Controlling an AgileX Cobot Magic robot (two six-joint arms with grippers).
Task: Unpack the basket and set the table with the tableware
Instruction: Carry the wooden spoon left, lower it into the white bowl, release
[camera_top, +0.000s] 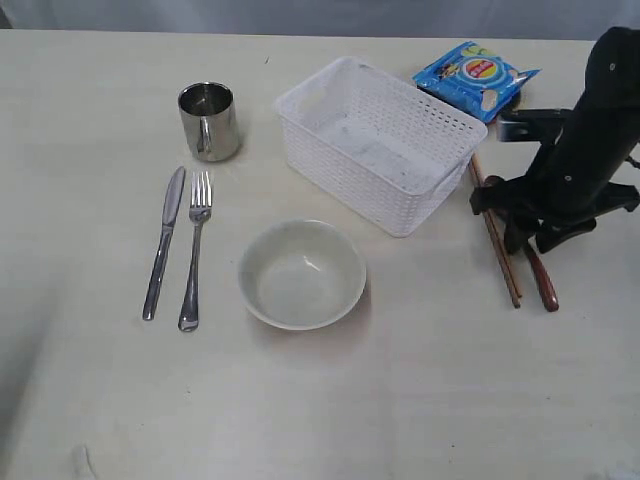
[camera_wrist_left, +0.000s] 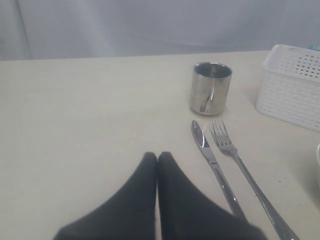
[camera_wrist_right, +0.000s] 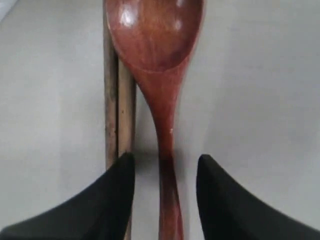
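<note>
Straddling the handle of the wooden spoon (camera_wrist_right: 160, 75) with the right gripper (camera_wrist_right: 165, 161), jaws standing apart and clamping nothing. Spoon lying flat on the table (camera_top: 420, 400) just beside the chopsticks (camera_wrist_right: 117, 100), right of the basket (camera_top: 380, 140). Holding the left gripper (camera_wrist_left: 157, 156) pressed closed and empty near the knife (camera_wrist_left: 210, 155), fork (camera_wrist_left: 250, 177) and mug (camera_wrist_left: 211, 87); bowl (camera_top: 300, 273) sitting near the basket.

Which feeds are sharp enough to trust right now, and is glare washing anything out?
Exterior view: soft, even light, only a faint shadow under the bowl, everything sharp. Left wrist view: the left claw is a blurred dark mass up close, while the steel mug, knife and fork look crisp. Right wrist view: small glare spots on the wooden spoon, and the right claw is soft-edged.
</note>
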